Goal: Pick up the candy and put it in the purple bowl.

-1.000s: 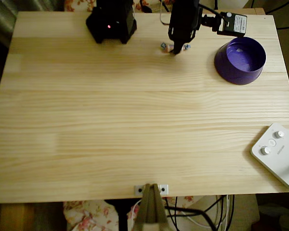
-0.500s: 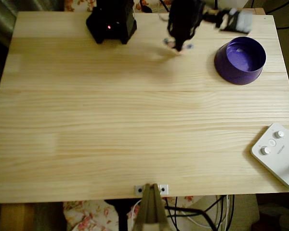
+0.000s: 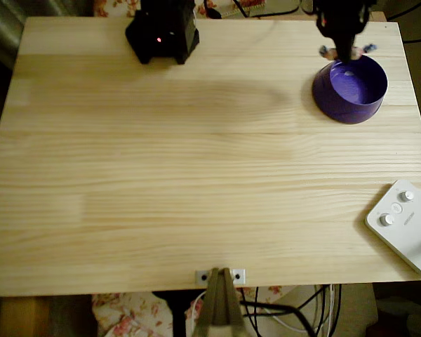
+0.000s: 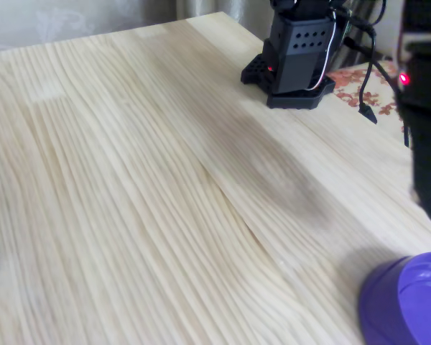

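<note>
purple bowl (image 3: 350, 88) at 2 o'clock on the worktop (image 3: 196, 175), nothing inside (shiny) | candy (image 3: 346, 50) tiny, pinkish with blue twisted ends, above the bowl's 12 o'clock rim | claw (image 3: 346, 52) pinched tight on the candy, black

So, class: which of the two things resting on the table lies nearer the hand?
The purple bowl, directly below the hand; the white device sits far away.

You've got a pale pine table (image 3: 196, 175), floral fabric (image 3: 126, 312) under its near edge, cables (image 3: 295, 312) trailing, soft light.
</note>
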Controlling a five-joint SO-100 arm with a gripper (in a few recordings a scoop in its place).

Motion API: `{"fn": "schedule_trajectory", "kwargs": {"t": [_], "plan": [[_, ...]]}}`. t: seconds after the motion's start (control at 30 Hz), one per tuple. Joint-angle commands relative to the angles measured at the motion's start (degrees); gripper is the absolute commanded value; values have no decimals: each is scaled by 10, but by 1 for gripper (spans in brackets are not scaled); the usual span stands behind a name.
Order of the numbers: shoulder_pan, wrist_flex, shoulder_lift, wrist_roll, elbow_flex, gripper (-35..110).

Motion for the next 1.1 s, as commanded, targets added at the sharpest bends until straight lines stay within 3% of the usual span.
{"fn": "schedule_trajectory", "kwargs": {"t": [0.0,0.83,0.97,1.07], "plan": [[-3,-18,-11,17,-83,-1],[-25,22,-101,51,-200,3],[-25,39,-104,41,-204,21],[-23,40,-99,52,-196,23]]}}
